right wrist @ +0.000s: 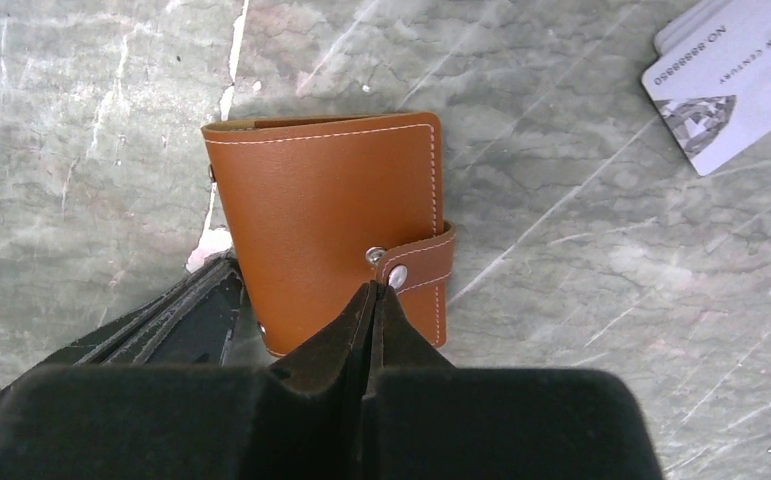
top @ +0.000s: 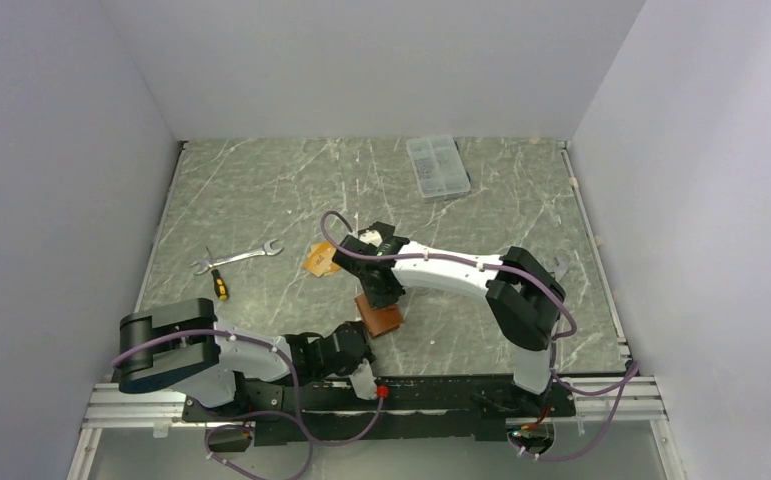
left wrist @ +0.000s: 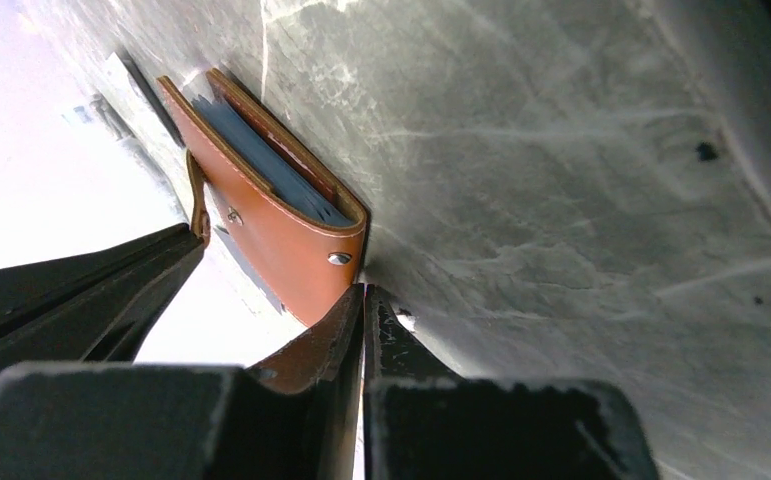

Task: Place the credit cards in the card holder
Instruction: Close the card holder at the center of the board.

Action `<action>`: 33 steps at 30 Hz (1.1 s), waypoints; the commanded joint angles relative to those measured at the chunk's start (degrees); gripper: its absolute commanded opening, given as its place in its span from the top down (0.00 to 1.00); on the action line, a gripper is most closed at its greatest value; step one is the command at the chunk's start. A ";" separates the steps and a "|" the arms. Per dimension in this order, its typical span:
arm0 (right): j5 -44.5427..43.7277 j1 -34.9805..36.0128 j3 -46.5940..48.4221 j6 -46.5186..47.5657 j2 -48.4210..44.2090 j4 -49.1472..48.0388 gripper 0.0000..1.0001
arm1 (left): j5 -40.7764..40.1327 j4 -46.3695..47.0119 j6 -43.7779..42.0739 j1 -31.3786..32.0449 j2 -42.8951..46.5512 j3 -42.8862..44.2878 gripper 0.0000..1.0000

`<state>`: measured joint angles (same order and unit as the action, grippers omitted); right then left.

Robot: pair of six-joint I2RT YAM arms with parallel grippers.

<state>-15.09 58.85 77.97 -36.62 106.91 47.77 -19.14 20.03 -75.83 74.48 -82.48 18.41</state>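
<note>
The card holder (right wrist: 326, 215), a brown leather wallet, lies folded on the table with its snap tab (right wrist: 421, 262) across the right edge. My right gripper (right wrist: 376, 288) is shut, its tips resting on the cover beside the snap. My left gripper (left wrist: 364, 292) is also shut, with nothing between its fingers, tips at the near corner of the card holder (left wrist: 281, 225), whose blue-grey pockets show edge-on. A silver-grey credit card (right wrist: 736, 75) lies at the upper right, on top of another card. An orange-tan card (top: 316, 262) lies left of the right gripper (top: 381, 288).
A clear compartment box (top: 437, 165) sits at the back of the table. A wrench (top: 239, 257) and a small screwdriver (top: 219, 285) lie at the left. The left gripper (top: 359, 352) is just in front of the card holder (top: 383, 320).
</note>
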 commanded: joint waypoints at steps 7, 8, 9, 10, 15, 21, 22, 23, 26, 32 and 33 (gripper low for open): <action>3.75 0.30 0.41 2.63 1.41 -2.58 1.00 | 3.92 -8.25 0.80 -1.15 0.83 1.35 0.92; 4.02 0.31 0.38 2.73 1.62 -2.61 1.00 | 3.89 -8.40 0.78 -1.17 0.94 1.38 0.92; 4.39 0.30 0.29 2.82 1.77 -2.81 1.00 | 4.03 -8.68 0.77 -1.18 0.97 1.46 0.92; 4.60 0.23 0.19 2.85 1.87 -2.97 1.00 | 4.17 -9.04 0.91 -1.23 0.99 1.45 0.92; 4.97 0.32 -0.02 2.87 2.48 -3.25 1.00 | 4.19 -9.04 0.89 -1.35 1.13 1.31 0.92; 5.16 0.24 0.23 3.46 3.59 -3.53 1.00 | 4.08 -9.86 1.12 -1.35 1.31 1.44 0.92; 5.06 0.15 0.25 3.53 3.77 -3.48 1.00 | 4.10 -10.10 1.20 -1.35 1.35 1.56 0.92; 5.07 0.14 0.13 3.57 3.78 -3.58 1.00 | 4.08 -10.30 1.34 -1.39 1.35 1.65 0.92; 5.78 -0.44 -1.16 3.57 3.06 -4.76 1.00 | 4.04 -10.54 1.08 -1.35 1.52 1.47 0.93; 8.35 -1.89 -3.30 4.43 1.19 -6.92 1.00 | 3.69 -10.86 0.99 -1.35 1.79 1.40 0.93; 8.82 -1.92 -3.37 4.49 0.75 -7.17 0.94 | 3.60 -10.81 0.93 -1.35 1.78 1.37 0.93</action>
<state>-8.56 57.63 76.27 -33.23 109.23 43.09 -17.69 14.48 -75.83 73.47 -81.01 19.97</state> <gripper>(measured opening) 0.007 0.071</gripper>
